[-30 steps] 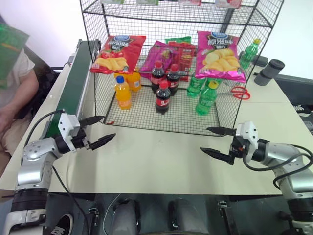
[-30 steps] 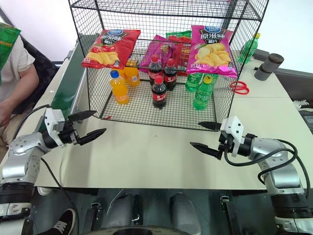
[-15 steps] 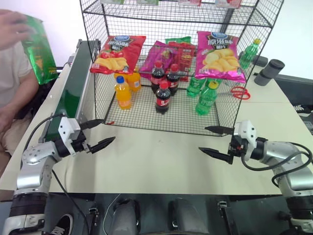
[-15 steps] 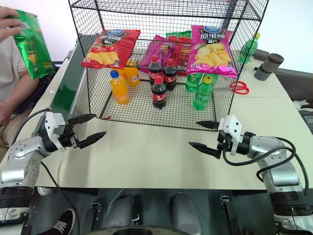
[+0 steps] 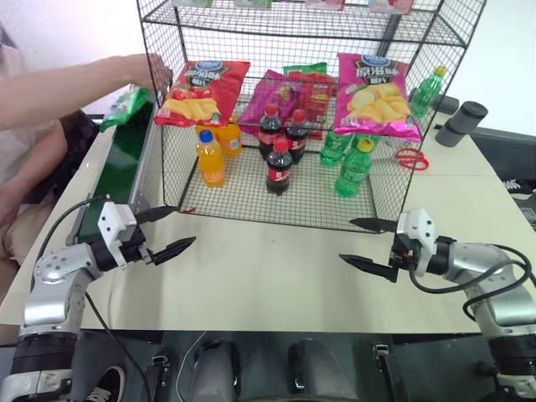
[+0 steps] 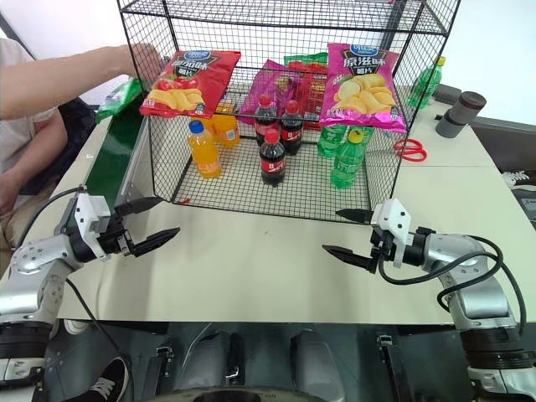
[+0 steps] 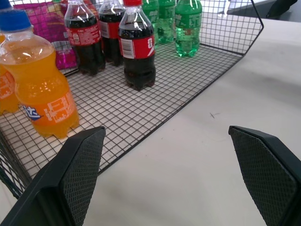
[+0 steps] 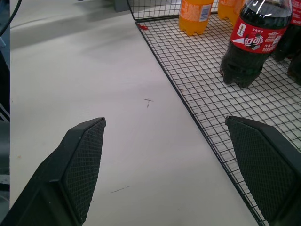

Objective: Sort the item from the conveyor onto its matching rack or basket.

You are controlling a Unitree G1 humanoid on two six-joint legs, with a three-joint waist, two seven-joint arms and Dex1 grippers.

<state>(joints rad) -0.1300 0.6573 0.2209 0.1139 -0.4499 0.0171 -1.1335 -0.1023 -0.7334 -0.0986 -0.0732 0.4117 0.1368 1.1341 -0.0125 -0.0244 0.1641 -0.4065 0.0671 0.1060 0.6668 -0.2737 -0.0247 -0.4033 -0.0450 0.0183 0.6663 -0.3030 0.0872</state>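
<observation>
A: At the far end of the conveyor (image 5: pixel 126 155), beside the black wire rack (image 5: pixel 310 117), a person's hand (image 5: pixel 144 70) reaches in over the green crisp bag (image 5: pixel 123 107). The bag lies on the dark green belt, tilted, just beside the rack's corner post. Whether the hand touches it cannot be told.

B: Grippers?

A: The left gripper (image 5: pixel 170 228) hovers over the pale surface (image 5: pixel 268 276) near the conveyor's near end, fingers spread wide, nothing between them. The right gripper (image 5: pixel 366 243) hangs opposite, well apart from the left, fingers likewise spread and empty. Both point inward toward each other, just in front of the rack's lower shelf edge.

B: Rack contents?

A: A red crisp bag (image 5: pixel 201 90) and a magenta crisp bag (image 5: pixel 374 94) hang at the front. On the mesh floor stand orange soda bottles (image 5: pixel 210 158), cola bottles (image 5: pixel 279 167) and green bottles (image 5: pixel 353 168).

B: Anything else on the surface?

A: Red scissors (image 5: pixel 410 157) lie beyond the rack's right side.
</observation>
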